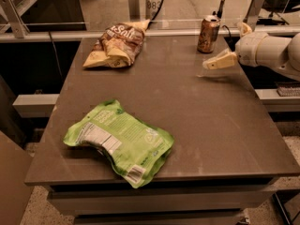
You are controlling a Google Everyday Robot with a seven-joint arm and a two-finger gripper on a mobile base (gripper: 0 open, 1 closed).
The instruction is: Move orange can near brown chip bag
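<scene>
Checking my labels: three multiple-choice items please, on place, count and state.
1. Where is the small copper-orange metal can? A. at the dark table's far edge B. on a bag C. on the floor
2. How many bags lie on the table? A. one B. two C. three
3. The can is: A. lying B. upright C. crushed
A: it stands there, the claw beside it at the table's right. B: a wrinkly brown foil chip bag and a flat bright-green bag. B: its silver top faces up.
</scene>
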